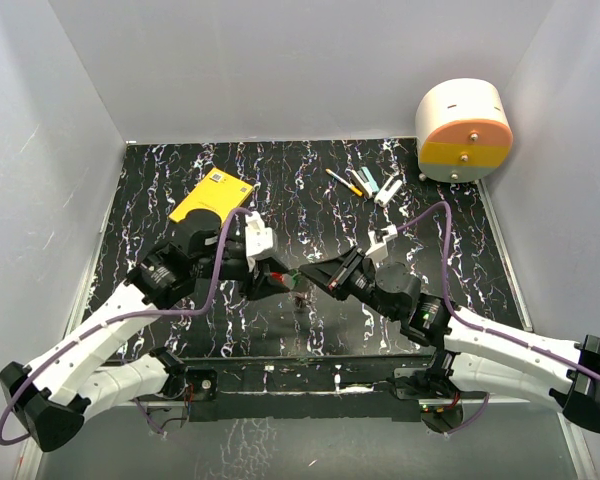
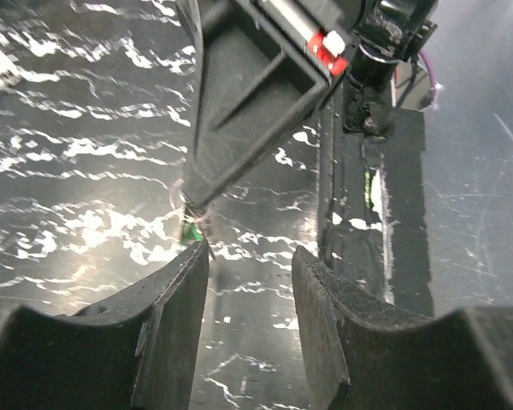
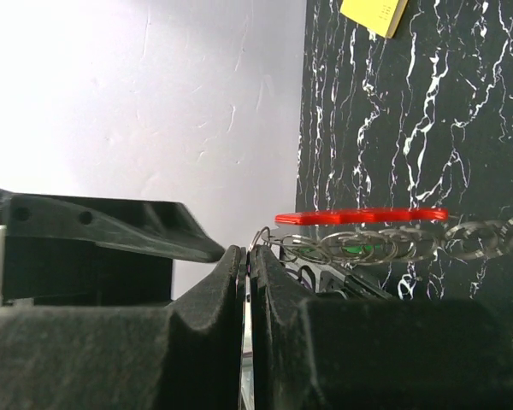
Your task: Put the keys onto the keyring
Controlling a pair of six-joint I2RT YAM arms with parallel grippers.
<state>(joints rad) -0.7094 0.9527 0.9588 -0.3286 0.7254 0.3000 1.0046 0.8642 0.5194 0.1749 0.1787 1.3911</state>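
Judged to be in the threading step, not yet finished. Holds the thin wire of the keyring (image 3: 258,236) in the right end effector (image 3: 248,258), closed tight on it, in the air above the middle of the counter (image 1: 310,215), on the near side. Shows a chain of silver links (image 3: 385,244) running right from the ring, with a green piece (image 3: 356,250) behind them. Carries the red key (image 3: 359,216) just above this chain, lying along it, one end beside the ring — threaded or only alongside, cannot tell. Cannot make out the whitish key among the links. Has the left end effector (image 2: 250,260) open with a moderate gap, gripping nothing, just left of the pinched ring. Next, probably calls for closing the left end effector on the red key and guiding its hole along the split of the ring — with the right grip firm, so as not to lose the thin wire.
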